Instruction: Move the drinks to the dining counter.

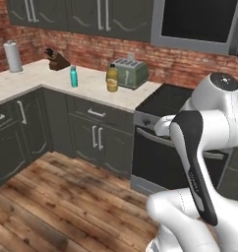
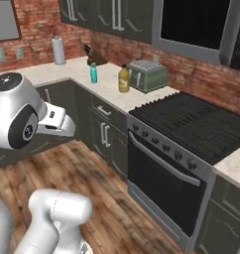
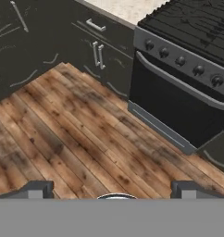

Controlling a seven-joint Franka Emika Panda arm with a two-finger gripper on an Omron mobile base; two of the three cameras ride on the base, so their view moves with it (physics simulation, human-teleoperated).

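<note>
- My gripper (image 3: 112,189) hangs over the wood floor (image 3: 63,139), fingers spread wide, holding nothing.
- 2 drinks stand on the wall counter (image 1: 27,81) by the toaster (image 1: 131,73): teal bottle (image 1: 74,77), juice bottle (image 1: 112,78).
- I judge this the approach: next, drive closer and reach.

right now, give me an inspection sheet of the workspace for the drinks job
surface: beige speckled counter along the brick wall, running round a corner; no dining counter seen
job's things: teal bottle and yellow-orange juice bottle stand upright and apart on that counter; clear water bottle not seen
clutter: toaster just behind the juice bottle, knife block and paper towel roll further along
grippers: gripper is away from the counter and looks down at the wood floor; jaws spread wide, nothing between them
cables: nothing seen
surroundings: stove with oven right of the counter, dark cabinets below and above
</note>
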